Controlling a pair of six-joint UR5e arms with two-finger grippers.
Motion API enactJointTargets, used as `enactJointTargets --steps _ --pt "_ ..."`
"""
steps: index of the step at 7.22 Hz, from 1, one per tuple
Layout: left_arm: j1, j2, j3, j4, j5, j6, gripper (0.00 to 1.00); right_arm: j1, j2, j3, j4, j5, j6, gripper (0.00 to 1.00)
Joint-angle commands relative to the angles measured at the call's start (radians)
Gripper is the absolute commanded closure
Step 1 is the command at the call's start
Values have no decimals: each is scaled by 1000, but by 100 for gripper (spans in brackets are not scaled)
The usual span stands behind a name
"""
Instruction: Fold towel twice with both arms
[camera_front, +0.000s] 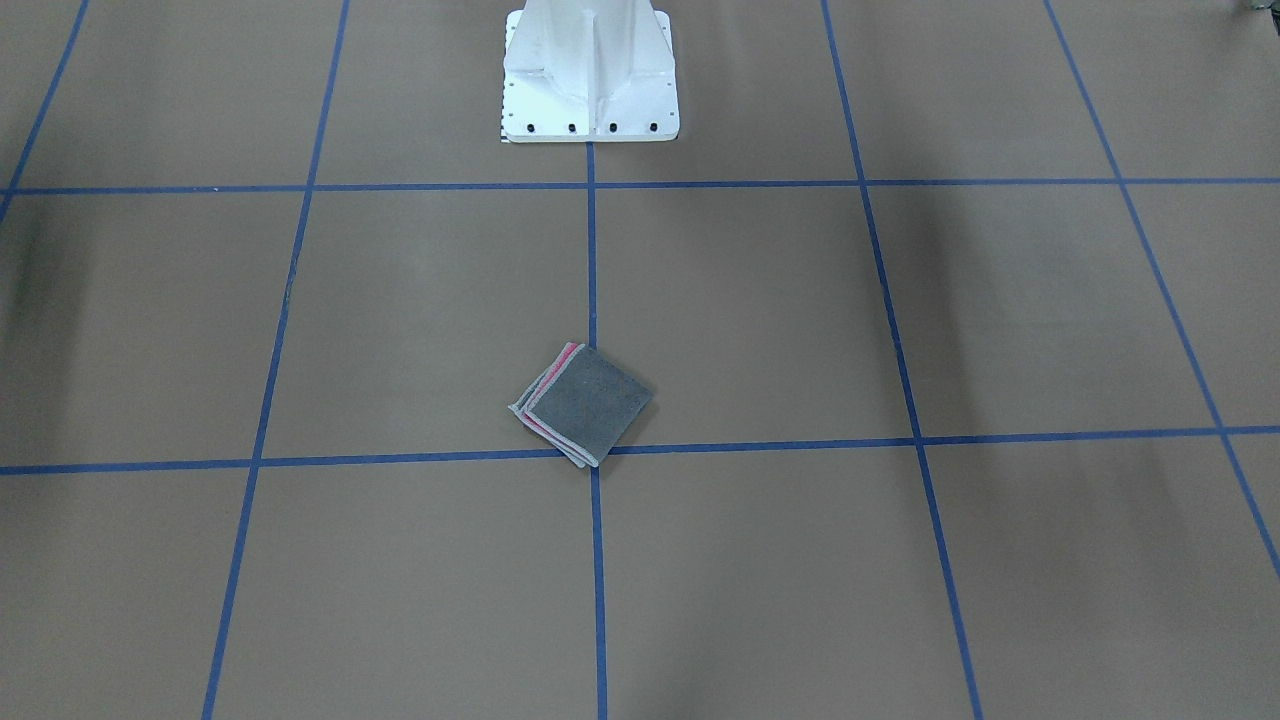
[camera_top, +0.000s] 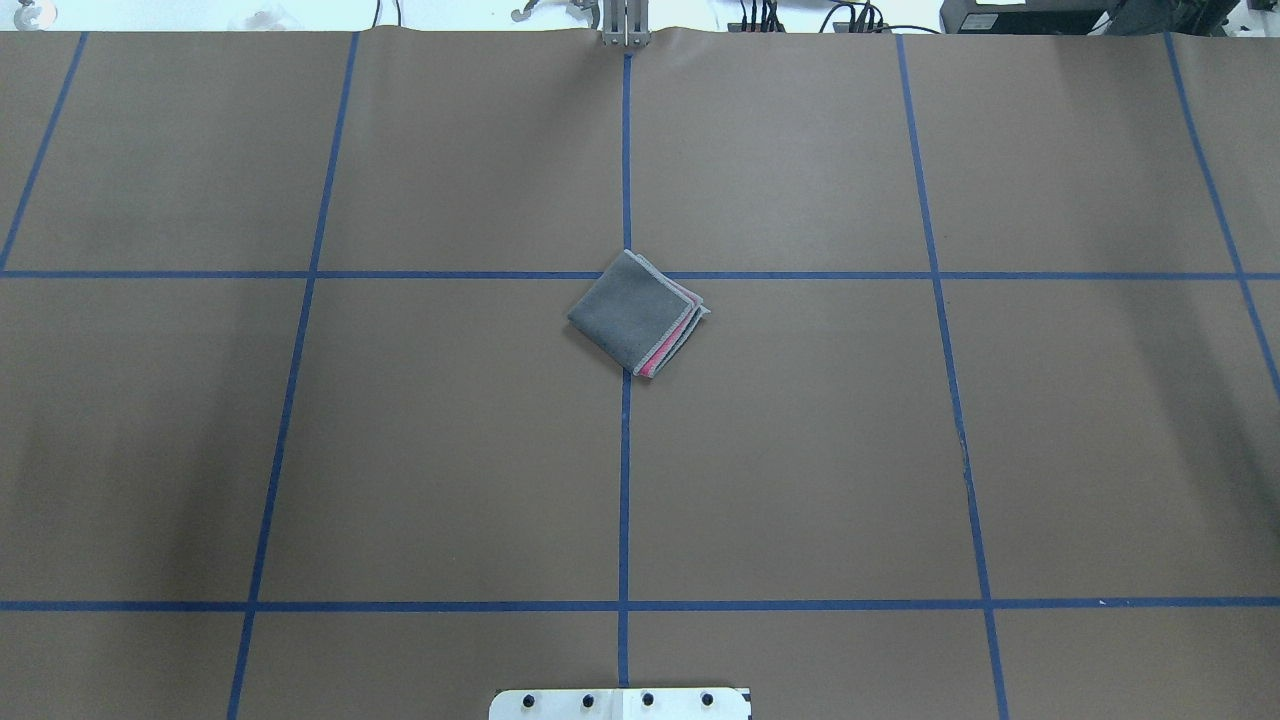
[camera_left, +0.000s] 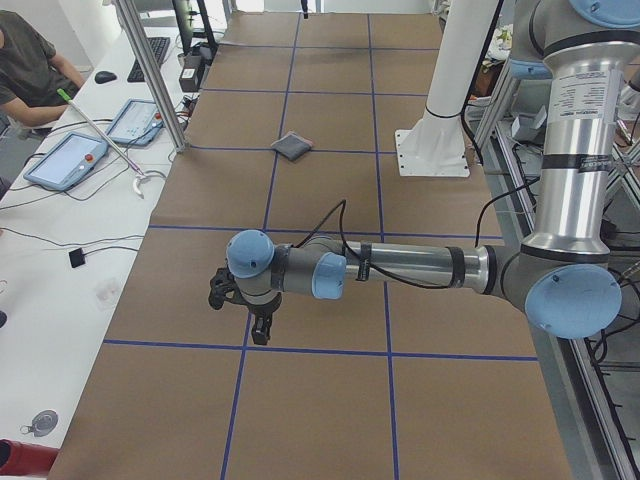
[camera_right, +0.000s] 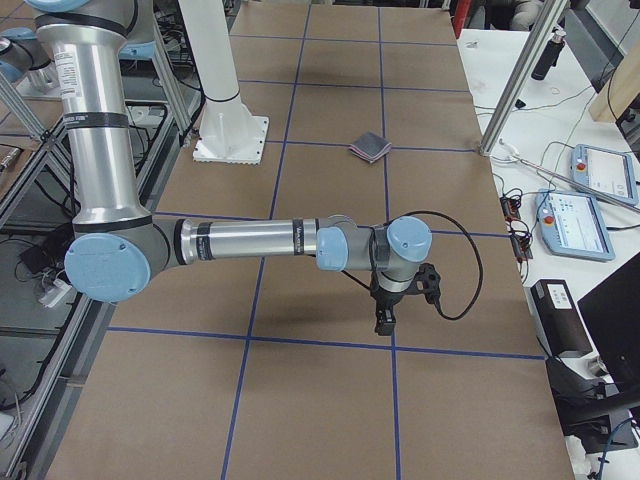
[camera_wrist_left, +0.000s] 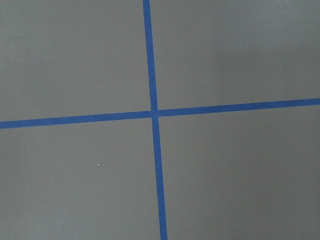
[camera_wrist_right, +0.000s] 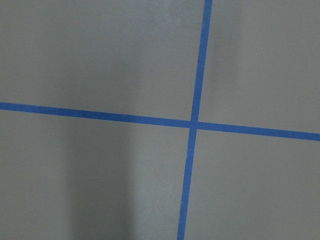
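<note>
The towel (camera_top: 637, 313) lies folded into a small square near the table's middle, dark grey face up, pink layers showing along one edge. It also shows in the front-facing view (camera_front: 582, 403), the left view (camera_left: 292, 147) and the right view (camera_right: 368, 146). Neither arm reaches it. My left gripper (camera_left: 260, 330) hangs over the table far from the towel, at the table's left end. My right gripper (camera_right: 385, 318) hangs over the right end. Both are open. The wrist views show only table and blue tape.
The white pedestal base (camera_front: 590, 75) stands at the robot's side of the brown table (camera_top: 800, 450) with blue tape lines. A side bench with tablets (camera_left: 65, 160) and a seated person (camera_left: 30, 60) lies beyond the far edge. Aluminium posts (camera_left: 150, 70) stand there.
</note>
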Motion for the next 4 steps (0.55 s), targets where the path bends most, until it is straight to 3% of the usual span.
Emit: enactJointTargets --steps 1,4 --pt "-1 31 -4 0 11 0 0 0 -6 -2 0 -8 9 0" --pt "1 23 5 12 4 -2 0 2 -12 22 -9 16 0 0"
